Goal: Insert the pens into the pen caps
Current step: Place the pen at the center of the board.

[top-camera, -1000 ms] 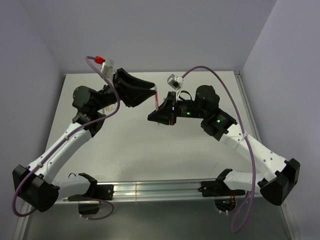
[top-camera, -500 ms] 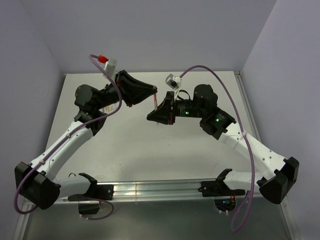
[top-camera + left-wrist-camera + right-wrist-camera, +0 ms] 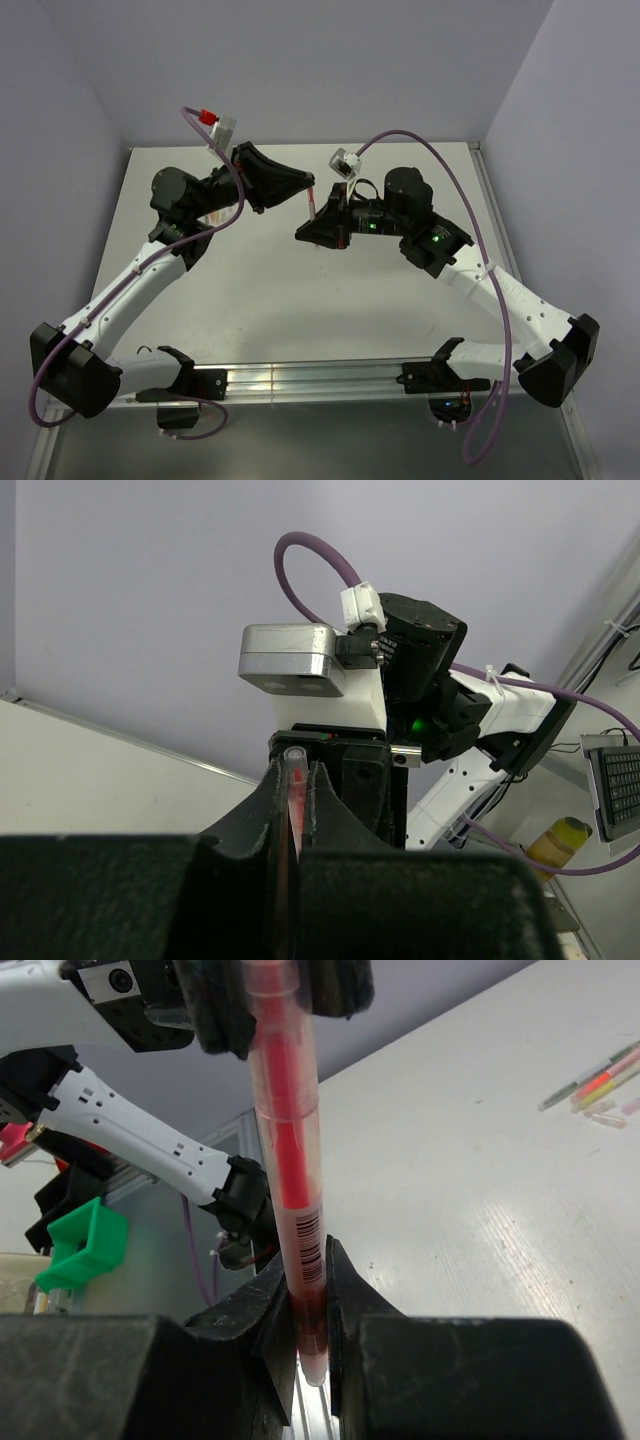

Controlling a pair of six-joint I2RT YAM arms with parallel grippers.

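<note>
**Both claws clamped on the red pen [image 3: 285, 1150]**

The red pen is held in the air above the counter [image 3: 480, 1190], between the two arms. The right claw [image 3: 308, 1280] is clenched on its lower part, at the barcode. The left claw [image 3: 296, 775] is clenched on its top end. Whether a cap sits on that end cannot be told. With both ends gripped, an off-axis pull could bend the thin barrel or drag it through the pads. A crooked push could jam a cap. Other pens [image 3: 600, 1075] are left far off on the counter.
</note>
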